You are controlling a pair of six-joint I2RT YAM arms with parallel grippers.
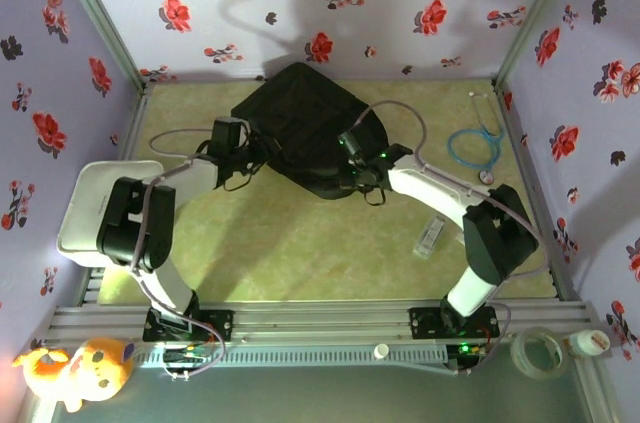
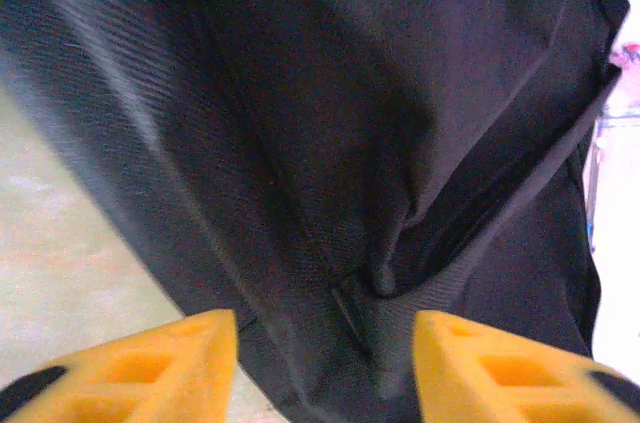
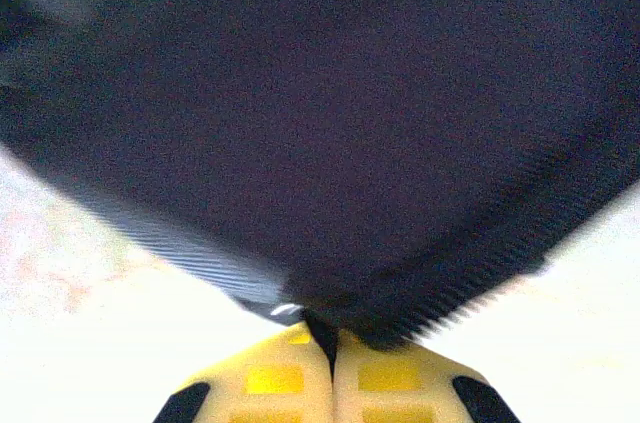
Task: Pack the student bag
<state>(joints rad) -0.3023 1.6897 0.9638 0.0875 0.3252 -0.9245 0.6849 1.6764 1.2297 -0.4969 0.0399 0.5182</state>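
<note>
Black student bag (image 1: 305, 128) lies at the back-centre of the green surface (image 1: 300, 243).
Right gripper (image 3: 333, 361) is pinched closed on the bag's near corner; left gripper (image 2: 325, 368) is spread wide at its left edge, holding nothing.

One student bag (image 1: 295, 118), one stethoscope (image 1: 452, 147), one plush toy (image 1: 75, 368), one tape roll (image 1: 517, 353).

1. The left arm reaches forward and inward; the left claw (image 2: 322, 331) has its yellow fingers spread wide.
2. The right arm bends inward; the right claw (image 3: 330, 335) is pressed together, pinching the student bag (image 3: 320, 123).
</note>
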